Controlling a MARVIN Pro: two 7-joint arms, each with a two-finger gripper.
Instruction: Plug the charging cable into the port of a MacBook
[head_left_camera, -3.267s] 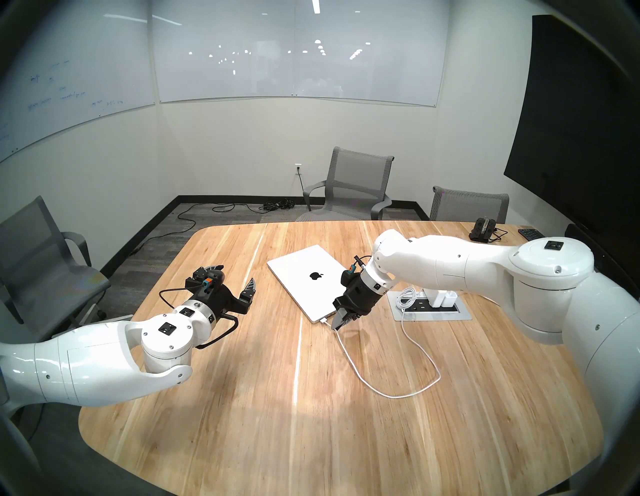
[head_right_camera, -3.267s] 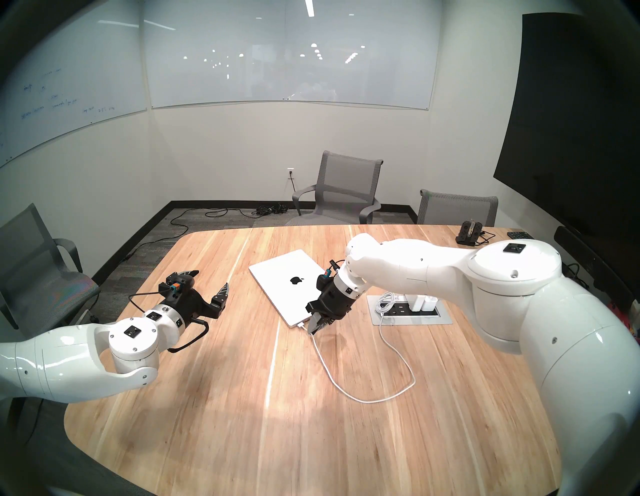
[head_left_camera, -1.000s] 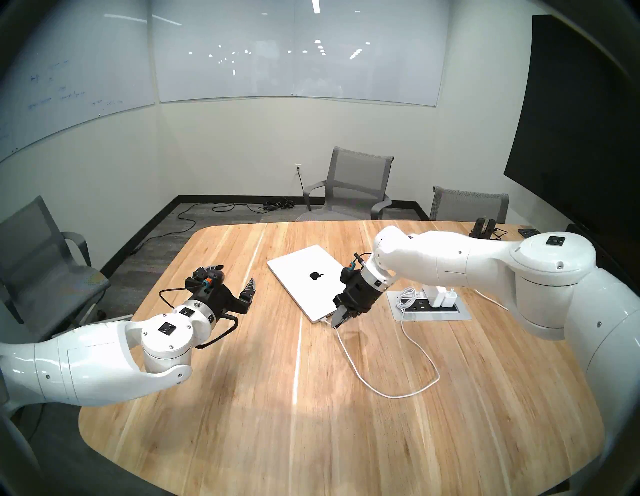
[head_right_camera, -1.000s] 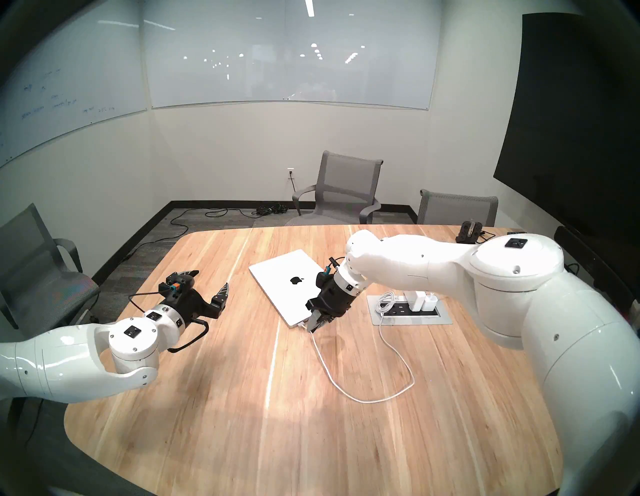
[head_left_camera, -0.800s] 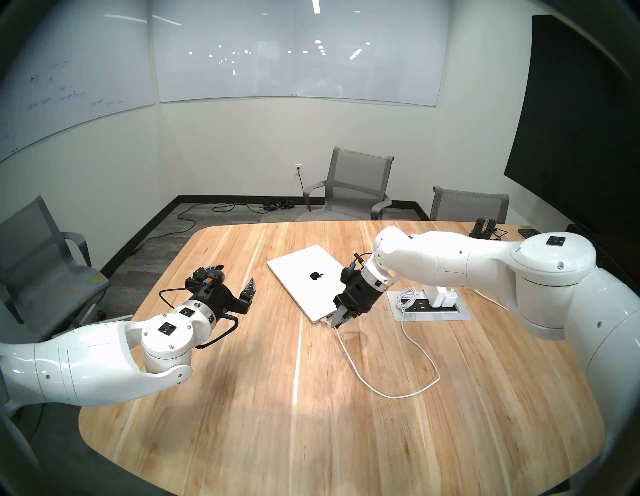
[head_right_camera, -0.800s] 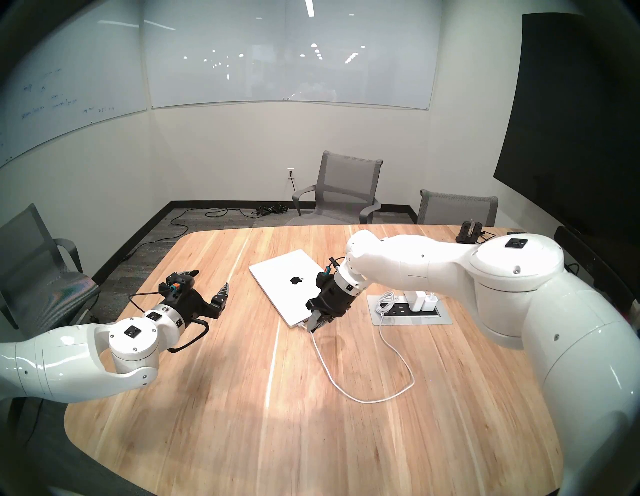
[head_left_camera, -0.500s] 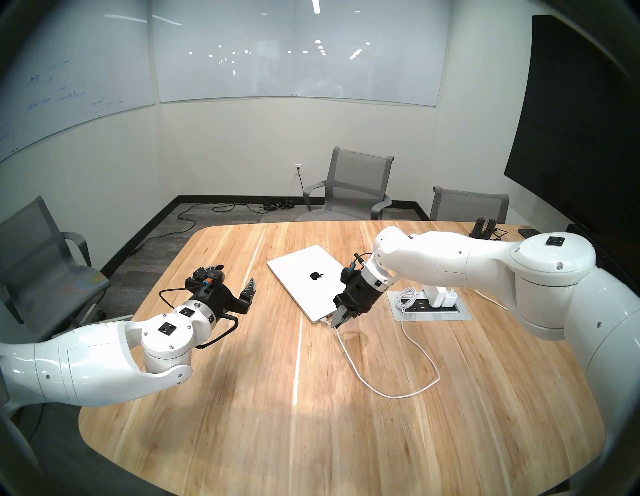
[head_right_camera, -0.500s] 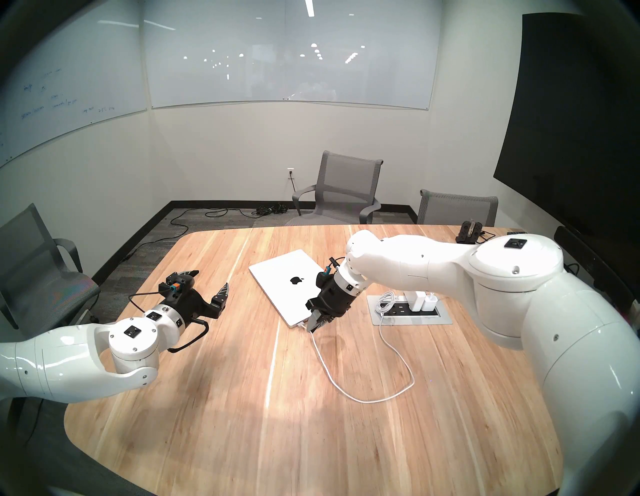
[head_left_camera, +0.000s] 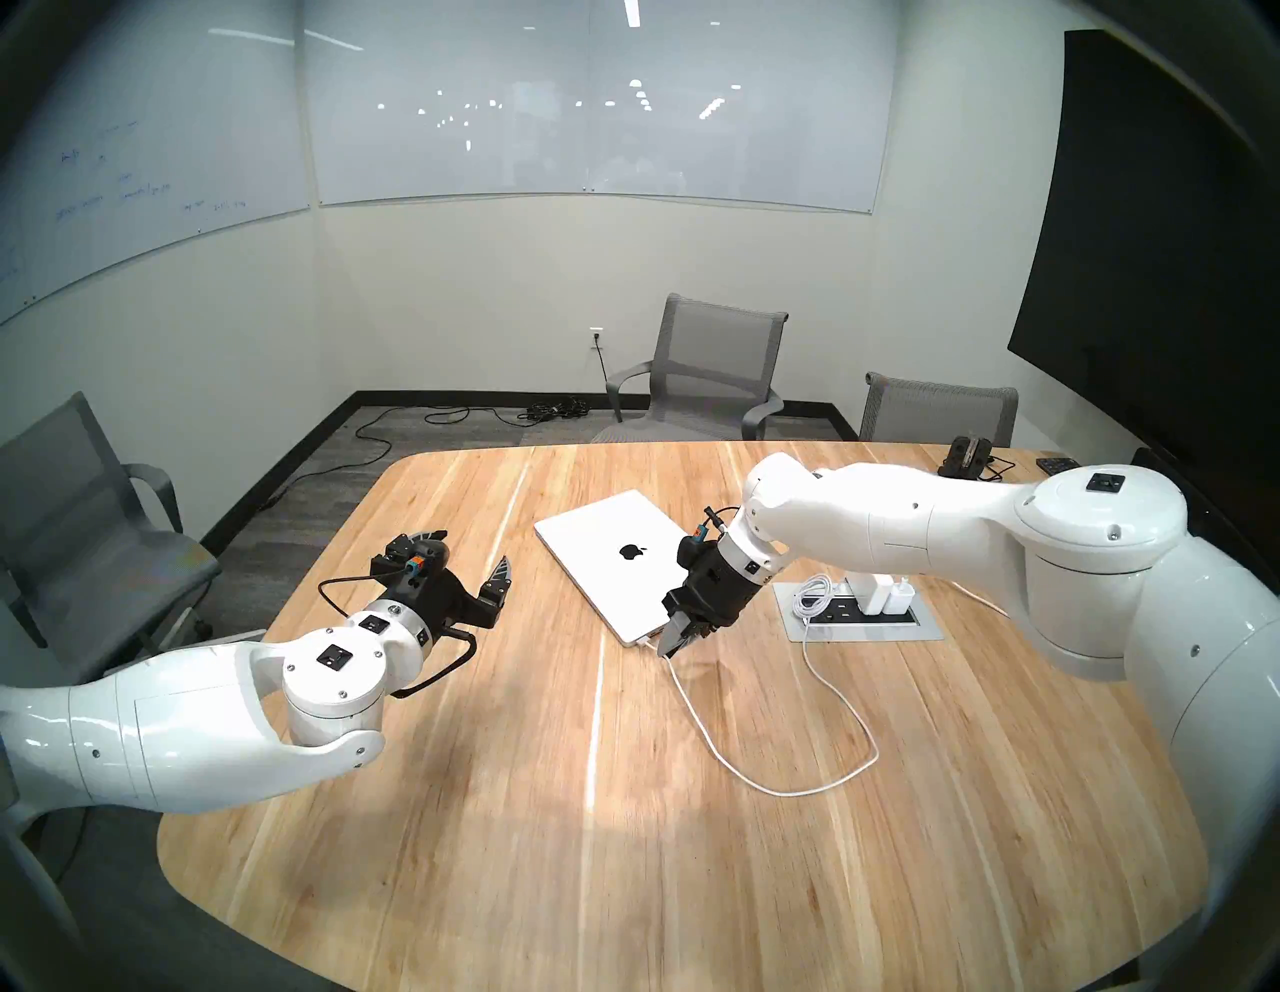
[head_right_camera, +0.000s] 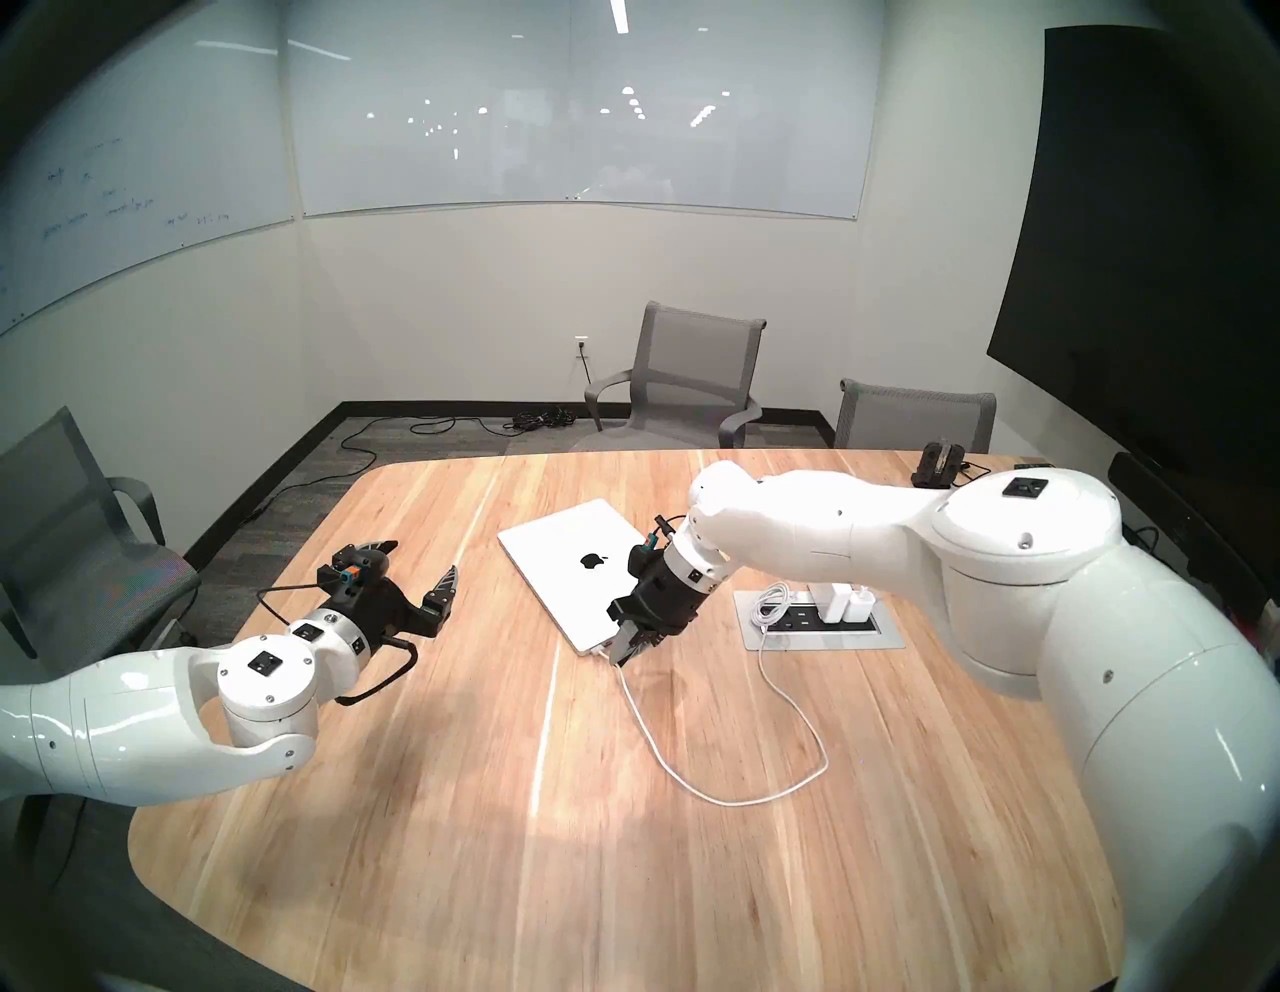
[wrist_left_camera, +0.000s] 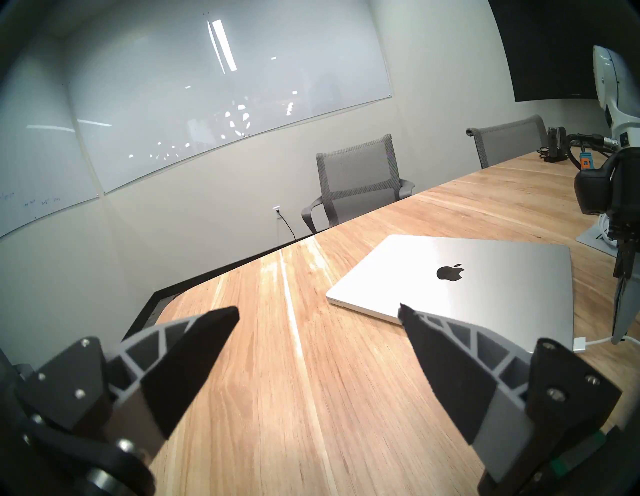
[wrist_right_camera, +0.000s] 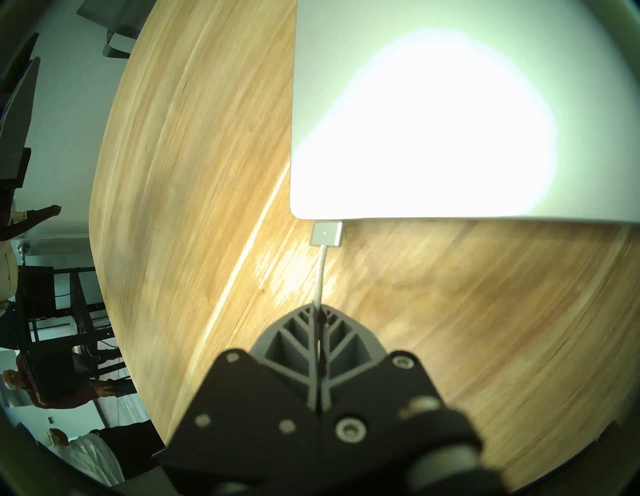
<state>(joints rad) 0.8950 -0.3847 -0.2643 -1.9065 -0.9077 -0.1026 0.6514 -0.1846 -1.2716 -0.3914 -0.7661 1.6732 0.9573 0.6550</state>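
Observation:
The closed silver MacBook (head_left_camera: 613, 561) (head_right_camera: 575, 571) (wrist_left_camera: 460, 277) (wrist_right_camera: 450, 114) lies flat on the wooden table. My right gripper (head_left_camera: 666, 650) (head_right_camera: 618, 658) (wrist_right_camera: 318, 306) is shut on the white charging cable (head_left_camera: 762, 783) (head_right_camera: 720, 796) (wrist_right_camera: 320, 273) just behind its flat connector (wrist_right_camera: 326, 233) (wrist_left_camera: 579, 345). The connector sits against the laptop's near side edge, by the corner; I cannot tell how deep it is seated. My left gripper (head_left_camera: 471, 547) (head_right_camera: 422, 558) (wrist_left_camera: 318, 313) is open and empty, hovering left of the laptop.
The cable loops over the table to a recessed power strip (head_left_camera: 859, 613) (head_right_camera: 824, 620) with white chargers and a bundled white cable (head_left_camera: 814, 594). A black device (head_left_camera: 966, 457) stands at the far right. Grey chairs (head_left_camera: 699, 374) ring the table.
My right gripper has shifted slightly left toward the laptop's edge with the cable in it. The left arm has not moved.

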